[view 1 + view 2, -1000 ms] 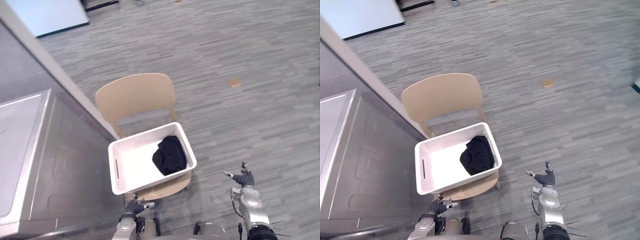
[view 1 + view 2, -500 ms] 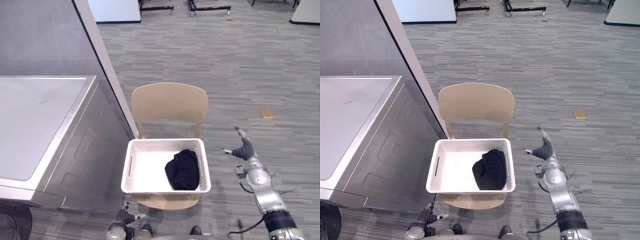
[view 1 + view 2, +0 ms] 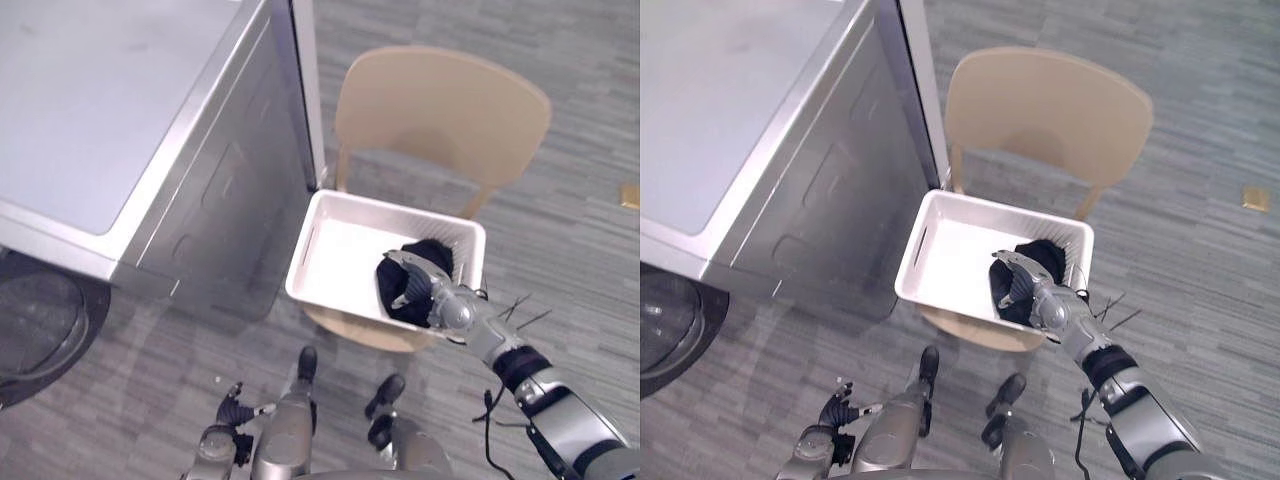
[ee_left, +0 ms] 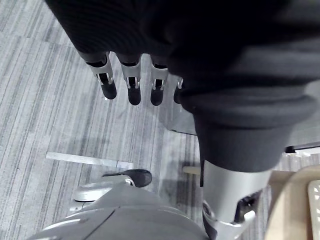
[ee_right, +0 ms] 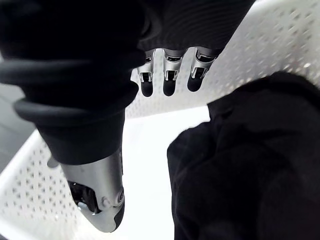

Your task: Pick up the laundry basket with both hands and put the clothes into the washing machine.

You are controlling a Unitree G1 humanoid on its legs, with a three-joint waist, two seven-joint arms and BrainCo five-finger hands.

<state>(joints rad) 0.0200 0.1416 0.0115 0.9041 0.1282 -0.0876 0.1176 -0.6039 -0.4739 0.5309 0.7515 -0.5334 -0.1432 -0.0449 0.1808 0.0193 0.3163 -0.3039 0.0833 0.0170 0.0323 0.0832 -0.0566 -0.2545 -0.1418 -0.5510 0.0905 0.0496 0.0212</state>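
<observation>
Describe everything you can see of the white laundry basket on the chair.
The laundry basket is white, rectangular and plastic-looking, with perforated walls and a slot handle in the end nearest the washing machine. It sits upright on the beige chair seat. Dark clothes lie bunched at its other end, and the rest of its floor is bare. The right robot hand reaches inside over the clothes, fingers relaxed.

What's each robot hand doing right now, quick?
Left robot hand: open, holding nothing.
Right robot hand: open, over the black clothes in the white basket, not gripping them.
</observation>
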